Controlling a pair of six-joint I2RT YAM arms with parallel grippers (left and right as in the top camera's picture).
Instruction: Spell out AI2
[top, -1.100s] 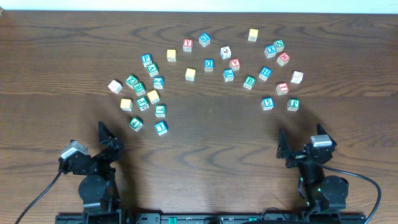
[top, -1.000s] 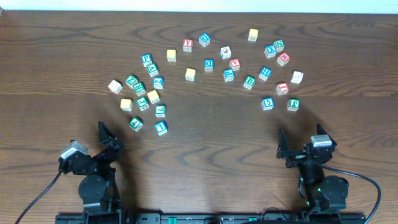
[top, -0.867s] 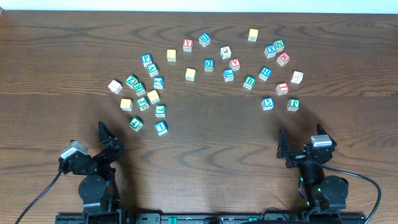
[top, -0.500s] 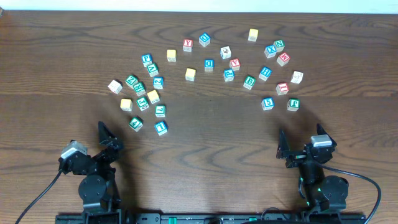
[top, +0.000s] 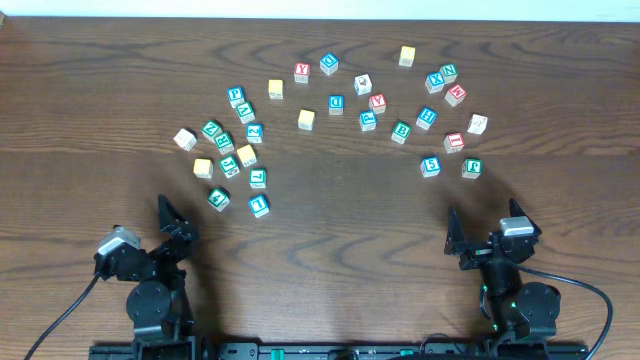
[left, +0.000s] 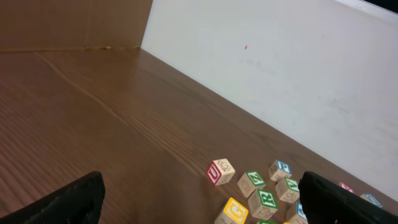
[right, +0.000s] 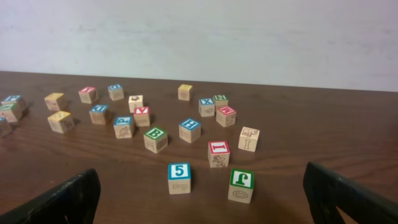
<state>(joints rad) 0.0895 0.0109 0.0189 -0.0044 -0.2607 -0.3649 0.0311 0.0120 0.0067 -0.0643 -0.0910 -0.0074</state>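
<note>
Several lettered and numbered wooden blocks lie in an arc across the far half of the table (top: 330, 230). A red block that reads like A (top: 377, 102) sits mid-arc and also shows in the right wrist view (right: 142, 115). A red I block (top: 454, 141) lies at the right, also in the right wrist view (right: 218, 152). I cannot pick out a 2 block. My left gripper (top: 172, 226) (left: 202, 202) is open and empty near the front left. My right gripper (top: 480, 238) (right: 202, 196) is open and empty near the front right. Both are well short of the blocks.
A blue 5 block (right: 179, 177) and a green J block (right: 241, 185) are nearest the right gripper. A red U block (left: 220, 171), a green Z block (left: 254, 182) and a yellow G block (left: 232, 211) lie ahead of the left gripper. A white wall stands behind the table.
</note>
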